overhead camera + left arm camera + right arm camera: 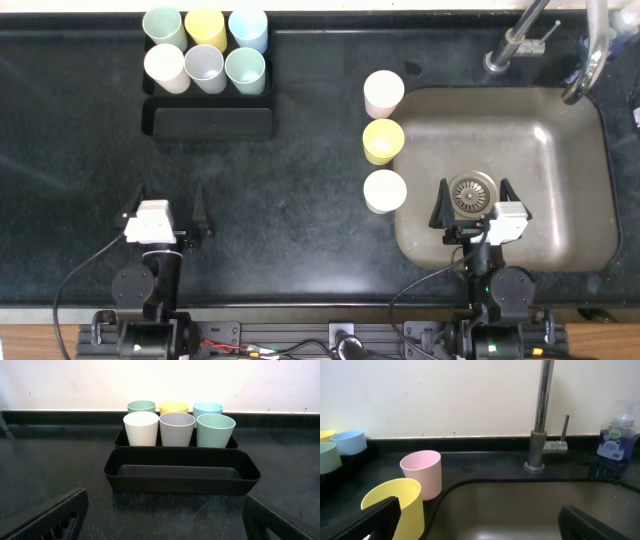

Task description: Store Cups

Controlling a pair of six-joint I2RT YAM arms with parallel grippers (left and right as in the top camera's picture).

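Both pincers are gaping wide with nothing between the fingers. The left pincer [168,200] [162,522] is hanging over the dark countertop [300,230], facing three black trays. The two rear trays are holding six cups [205,50] upright in two rows: green, yellow and blue behind, white, grey and mint in front. The front tray [210,122] [180,477] is sitting just before them, and seems to be touching the nearer one, though the gap is hard to judge.

The right pincer [474,195] [480,522] is hanging over the left part of the sink [560,250]. Three more cups are standing upright in a line on the countertop along the sink's left rim: a pink cup [384,93] [421,472] farthest from the arms, a yellow cup [383,141] [395,505] in the middle, and a white cup [385,191] nearest the right pincer. They are sitting close together, well apart from the trays. A faucet [540,415] is rising behind the sink, with a blue soap bottle [617,440] beside it.
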